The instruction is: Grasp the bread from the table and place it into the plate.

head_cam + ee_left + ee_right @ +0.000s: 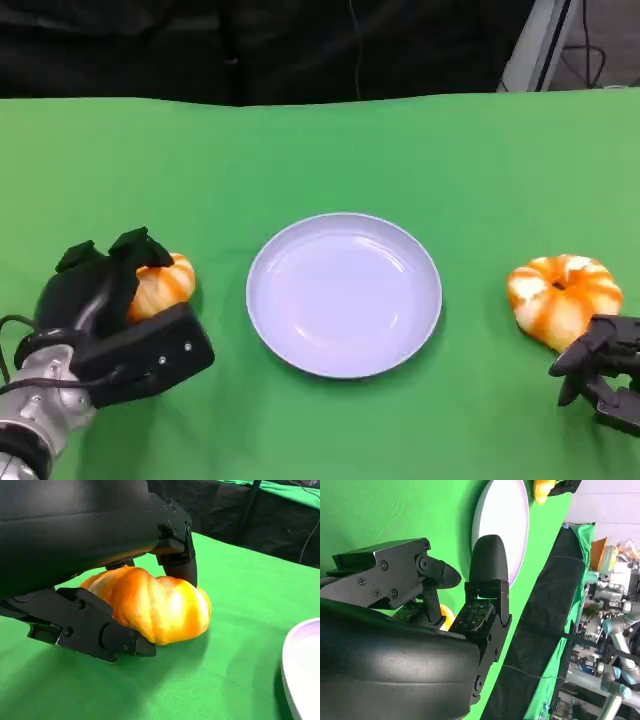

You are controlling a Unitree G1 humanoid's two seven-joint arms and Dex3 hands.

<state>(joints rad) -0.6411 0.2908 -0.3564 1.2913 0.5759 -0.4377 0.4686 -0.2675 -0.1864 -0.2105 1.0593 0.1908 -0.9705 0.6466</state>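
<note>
An orange-and-white bread (165, 283) lies on the green table, left of the white plate (343, 295). My left hand (105, 290) wraps over it. In the left wrist view its fingers (180, 565) and thumb press on both sides of that bread (155, 605), which still rests on the cloth. A second, ring-shaped bread (563, 297) lies right of the plate. My right hand (598, 368) sits just in front of it with fingers apart, holding nothing. A sliver of orange bread (446, 619) shows between the right hand's fingers (487, 560). The plate holds nothing.
The green cloth ends at a dark backdrop (250, 45) along the far side. The plate's rim (300, 670) lies a short way from the left bread. Other robot arms and equipment (610, 630) stand beyond the table.
</note>
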